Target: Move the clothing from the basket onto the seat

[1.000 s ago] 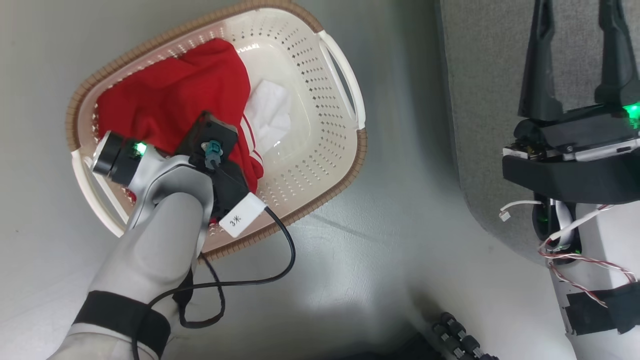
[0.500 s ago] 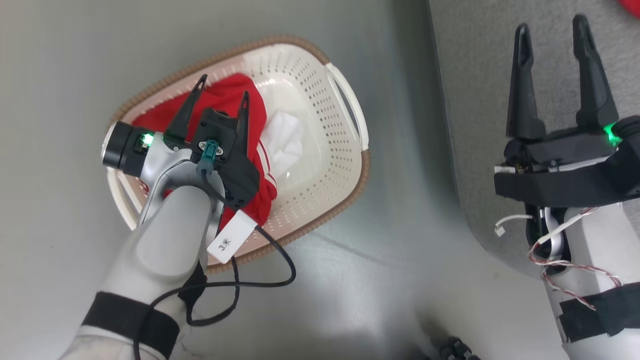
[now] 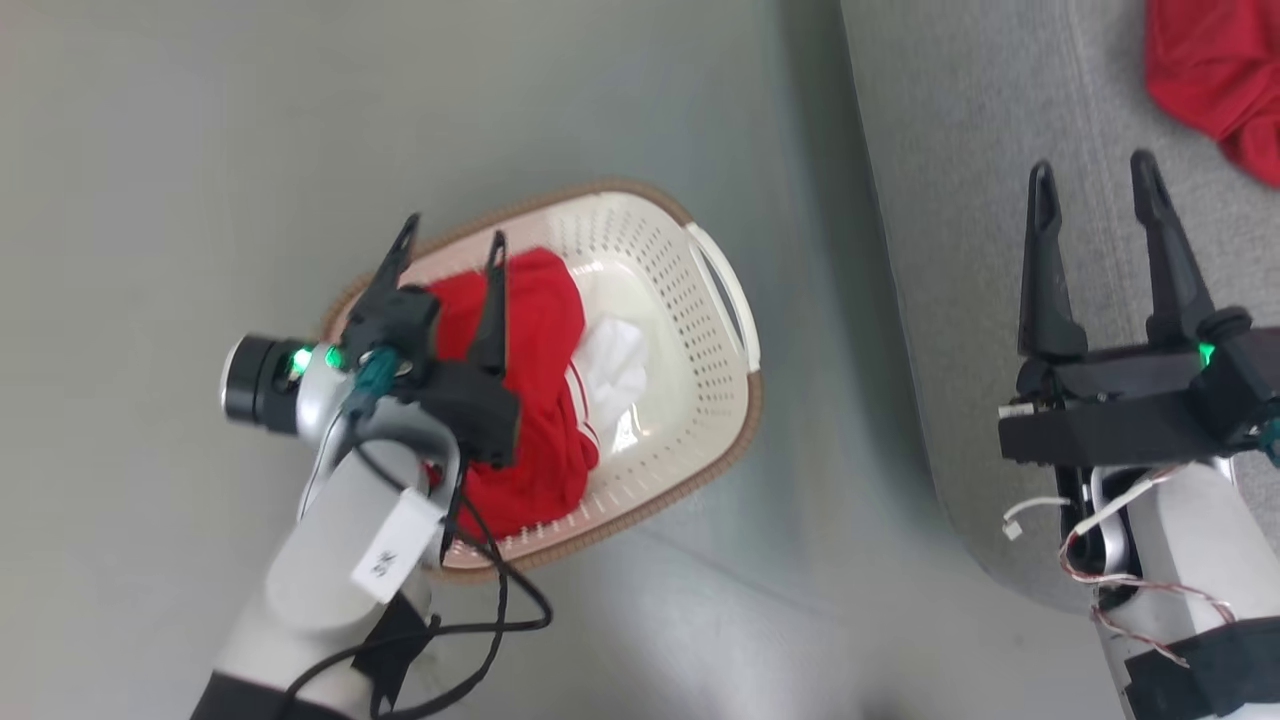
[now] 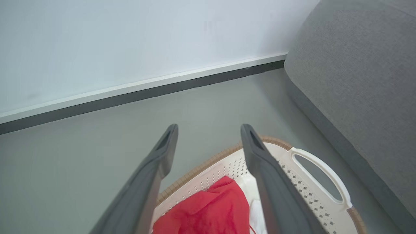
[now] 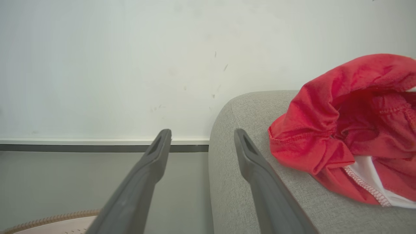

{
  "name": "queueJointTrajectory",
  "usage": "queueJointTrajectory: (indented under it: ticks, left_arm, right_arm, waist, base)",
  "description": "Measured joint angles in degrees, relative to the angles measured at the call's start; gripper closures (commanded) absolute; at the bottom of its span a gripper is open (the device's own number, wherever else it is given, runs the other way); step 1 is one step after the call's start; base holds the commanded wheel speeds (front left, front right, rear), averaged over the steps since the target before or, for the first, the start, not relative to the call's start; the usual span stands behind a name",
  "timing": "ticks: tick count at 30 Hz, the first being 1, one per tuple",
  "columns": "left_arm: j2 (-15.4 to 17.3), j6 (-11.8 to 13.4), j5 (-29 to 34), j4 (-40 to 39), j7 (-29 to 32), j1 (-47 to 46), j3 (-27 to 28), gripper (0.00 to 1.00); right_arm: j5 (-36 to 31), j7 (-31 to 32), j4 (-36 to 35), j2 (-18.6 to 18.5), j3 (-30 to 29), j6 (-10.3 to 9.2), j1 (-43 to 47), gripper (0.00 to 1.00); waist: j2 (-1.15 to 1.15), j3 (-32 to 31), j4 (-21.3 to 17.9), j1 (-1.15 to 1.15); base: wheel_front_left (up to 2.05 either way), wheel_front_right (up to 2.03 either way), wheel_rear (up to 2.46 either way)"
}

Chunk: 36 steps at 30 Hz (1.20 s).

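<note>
The cream perforated basket (image 3: pixel 700 400) with a brown rim sits on the grey floor, left of the grey sofa (image 3: pixel 960 200). One red garment (image 3: pixel 540 400) with white stripes lies in the basket (image 4: pixel 305 201), seen also in the left wrist view as a red heap (image 4: pixel 208 214). My left gripper (image 3: pixel 452 235) hovers open above the basket's left part, nothing between its fingers. A second red garment (image 3: pixel 1215 80) lies on the sofa, near in the right wrist view (image 5: pixel 351 130). My right gripper (image 3: pixel 1095 175) stands open and empty over the sofa's edge.
A pale wall with a dark skirting board (image 4: pixel 130 97) runs behind the basket. Grey floor (image 3: pixel 300 120) surrounds the basket. A black cable (image 3: pixel 500 600) hangs from my left forearm. The sofa's rounded edge (image 5: pixel 224 130) stands close to the basket's right handle (image 4: pixel 321 169).
The head view has shifted, so basket and sofa sit lower and smaller. My left gripper has risen out of the basket with its fingers open and empty; the red garment stays inside.
</note>
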Motion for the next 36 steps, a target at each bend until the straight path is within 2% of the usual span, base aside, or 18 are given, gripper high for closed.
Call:
queueJointTrajectory:
  ticks: [18, 36]
  left_arm:
    - [1.9, 0.1, -2.6, -15.2, -0.2, 17.9, 9.2, 0.0]
    - [4.3, 0.3, -3.8, -25.7, -0.2, 35.1, 12.8, 0.0]
  right_arm:
    - [0.2, 0.0, 3.9, 0.1, -0.3, 0.0, 8.9, 0.0]
    - [0.6, 0.0, 6.0, 1.6, 1.4, 0.08, 19.6, 0.0]
  waist:
    - [-0.01, -13.4, 4.8, -0.01]
    - [0.0, -27.2, 6.7, 0.0]
  base:
    - [0.0, 0.0, 0.0]
    - [0.0, 0.0, 0.0]
